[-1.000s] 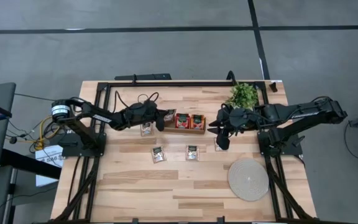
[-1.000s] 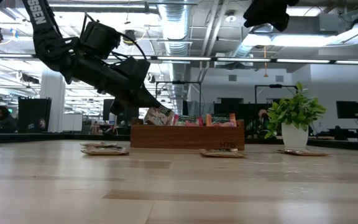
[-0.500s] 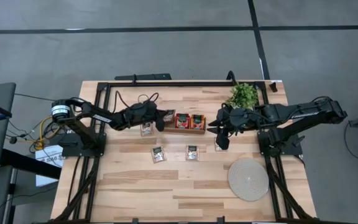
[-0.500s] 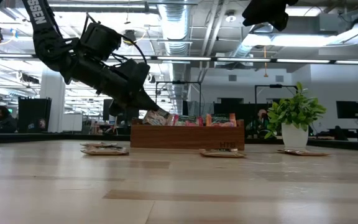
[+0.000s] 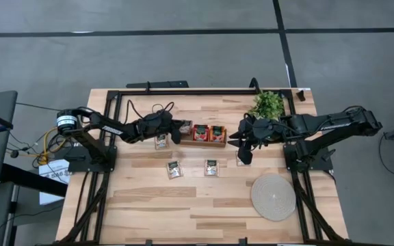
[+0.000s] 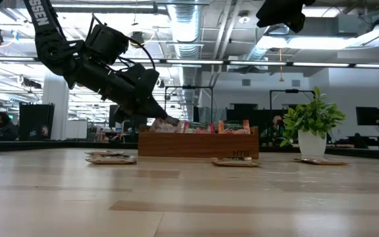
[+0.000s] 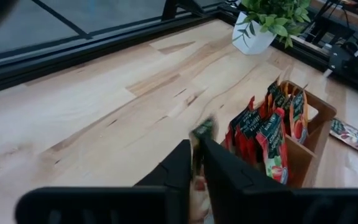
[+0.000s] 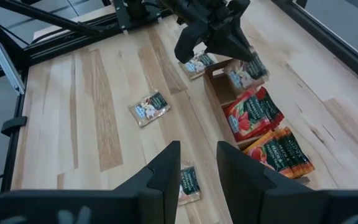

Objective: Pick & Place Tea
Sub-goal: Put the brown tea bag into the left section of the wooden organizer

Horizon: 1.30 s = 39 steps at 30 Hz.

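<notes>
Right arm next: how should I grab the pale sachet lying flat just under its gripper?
The pale sachet lies flat on the table, so probably descend from straight above with the right gripper, fingers straddling two opposite edges, and pinch as they close.

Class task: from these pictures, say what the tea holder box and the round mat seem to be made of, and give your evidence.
Tea holder box: probably wood, dark brown, smooth, with flat board sides. Round mat: seemingly woven fibre, pale and matt, with faint concentric rings.

An open-plan office or lab: ceiling ducts (image 6: 189,29), strip lights, monitors (image 6: 368,116) behind the workbench (image 6: 189,197).
</notes>
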Motion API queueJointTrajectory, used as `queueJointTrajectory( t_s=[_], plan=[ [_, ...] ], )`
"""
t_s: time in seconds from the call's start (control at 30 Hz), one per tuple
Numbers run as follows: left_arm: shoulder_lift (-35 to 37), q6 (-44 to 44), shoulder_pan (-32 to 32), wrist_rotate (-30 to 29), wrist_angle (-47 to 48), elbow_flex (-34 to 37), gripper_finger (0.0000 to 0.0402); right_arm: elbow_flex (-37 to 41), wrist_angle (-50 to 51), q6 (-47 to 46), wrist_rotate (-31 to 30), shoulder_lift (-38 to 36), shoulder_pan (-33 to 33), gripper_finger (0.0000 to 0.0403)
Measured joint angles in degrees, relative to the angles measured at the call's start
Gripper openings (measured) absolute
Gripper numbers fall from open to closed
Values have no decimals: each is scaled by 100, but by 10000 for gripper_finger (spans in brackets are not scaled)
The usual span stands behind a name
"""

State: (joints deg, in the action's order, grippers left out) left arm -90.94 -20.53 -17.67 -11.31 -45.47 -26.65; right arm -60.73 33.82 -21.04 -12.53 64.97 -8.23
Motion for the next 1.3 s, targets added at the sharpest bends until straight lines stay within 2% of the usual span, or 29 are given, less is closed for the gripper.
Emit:
queueJointTrajectory(
  t_s=[0.17,0.3,0.57,0.93,1.2,1.3],
  plan=[
    [0,15,0,0,-4,0,73,0,0,0,0,0,0,97],
    [0,15,0,0,-9,-2,89,0,0,0,0,0,0,97],
    [0,110,0,0,-9,-2,94,-2,0,2,0,0,0,97],
    [82,944,0,-3,81,-241,94,-2,0,2,0,0,0,97],
    [81,1237,-62,-396,2167,-945,94,-4,0,3,0,0,2,97],
    [81,1251,-95,-409,2683,-1196,94,-4,0,9,0,0,1,97]
  ],
)
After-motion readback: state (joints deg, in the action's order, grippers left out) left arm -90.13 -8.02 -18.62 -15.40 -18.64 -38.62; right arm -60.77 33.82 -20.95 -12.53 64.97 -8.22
